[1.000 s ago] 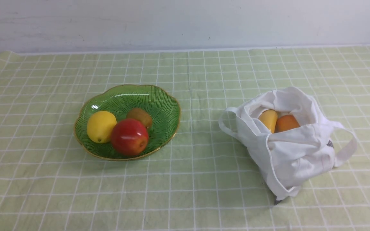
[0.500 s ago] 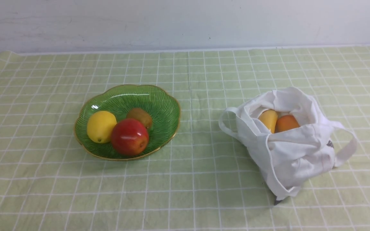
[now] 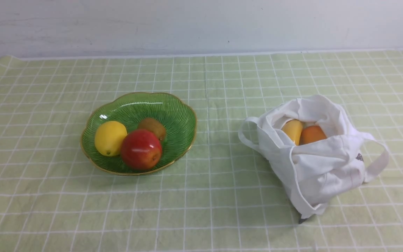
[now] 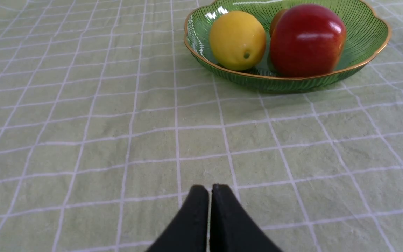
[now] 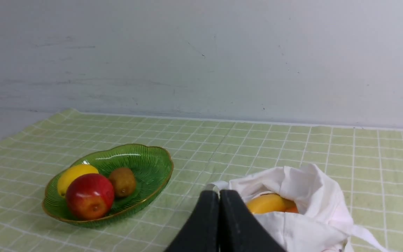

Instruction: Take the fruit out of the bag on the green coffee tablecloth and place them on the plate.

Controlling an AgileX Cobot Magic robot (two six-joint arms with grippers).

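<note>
**Three fruits on plate, two in bag, both grippers closed and empty**

Shallow translucent green glass plate with wavy gold rim and dark ribs sits left of centre on the pale green white-grid tablecloth. On it: a yellow lemon-like fruit at the left, a shiny red apple at the front touching the lemon, and a brown-olive oval kiwi behind the apple, touching it.

Small soft white cloth bag sits well apart to the right of the plate, mouth open and slumped, one loop handle toward the plate, the other on the far right side, small dark mark on its right side. Inside the mouth: a smooth yellow elongated fruit and a round orange fruit, side by side and touching, both partly hidden by cloth.

No arm shows in the front view. Left gripper, in the left wrist view: black fingers pressed together, nothing between them, over bare cloth on the robot's side of the plate. Right gripper, in the right wrist view: black fingers pressed together, empty, high above the table and short of the bag on the robot's side, not touching the bag.
</note>
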